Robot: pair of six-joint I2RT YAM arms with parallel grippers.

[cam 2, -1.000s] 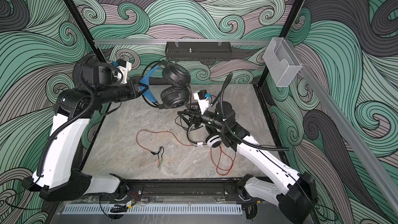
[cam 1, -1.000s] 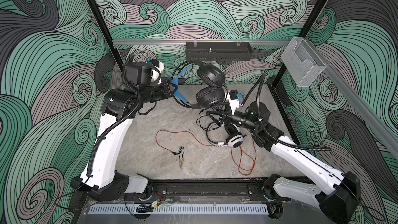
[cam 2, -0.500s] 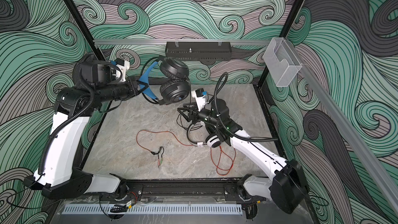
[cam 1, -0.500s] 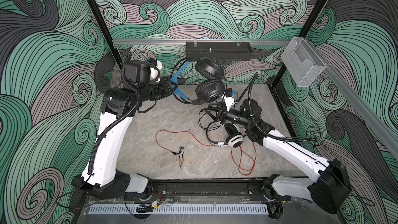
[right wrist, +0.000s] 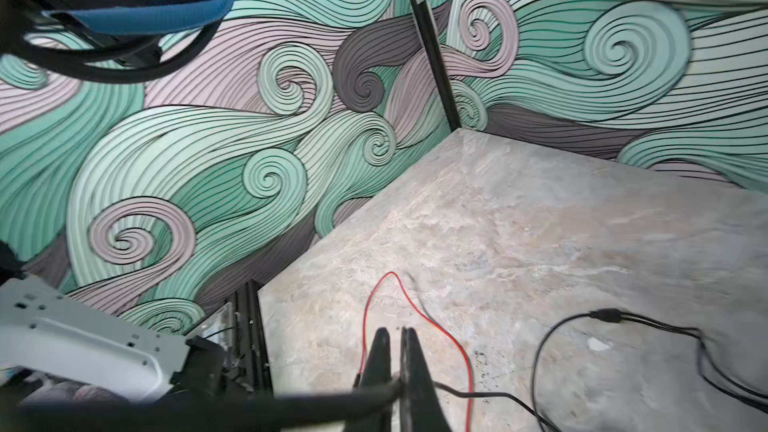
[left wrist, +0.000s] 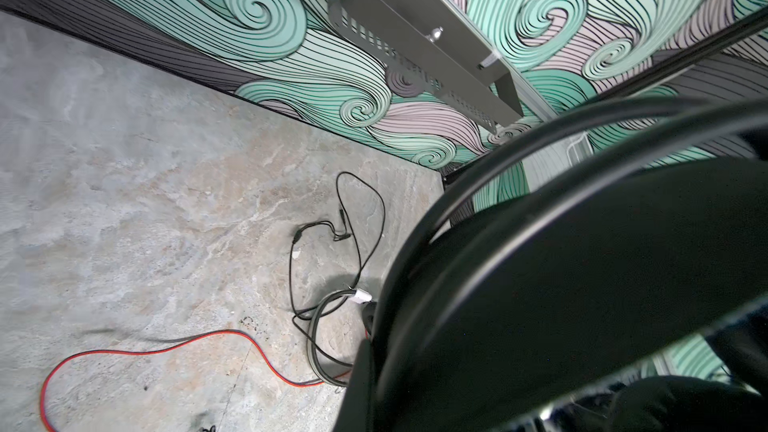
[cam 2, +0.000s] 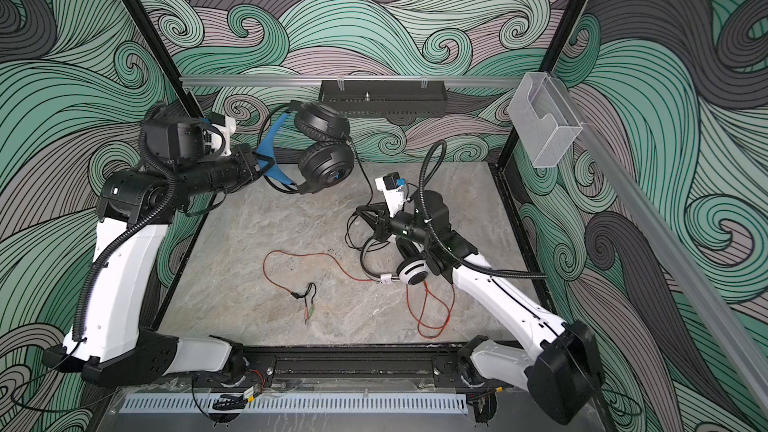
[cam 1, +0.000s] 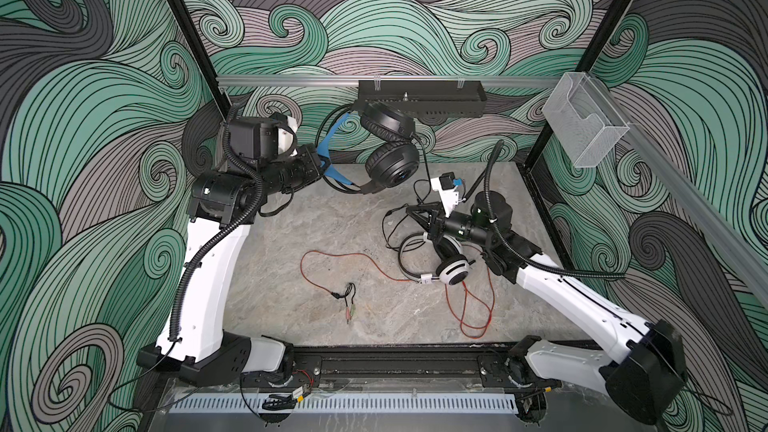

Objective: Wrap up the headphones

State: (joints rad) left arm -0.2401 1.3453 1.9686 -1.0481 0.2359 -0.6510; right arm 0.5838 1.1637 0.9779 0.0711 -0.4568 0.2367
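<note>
The red cable (cam 1: 469, 309) loops in front of the white headset (cam 1: 453, 272), which lies on the table (cam 1: 311, 222). Just behind that headset, the right gripper (right wrist: 394, 332) has its fingers pressed together, pinching the black cable (left wrist: 291, 280). Farther behind it, the black headset (cam 1: 392, 166) hangs raised from the left gripper (cam 1: 323, 162), which is clamped on the headband (cam 1: 332, 145).

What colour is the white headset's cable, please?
Red; the cable shows best in the left wrist view.

One black headset (cam 1: 390, 160), one white headset (cam 1: 455, 271)
</note>
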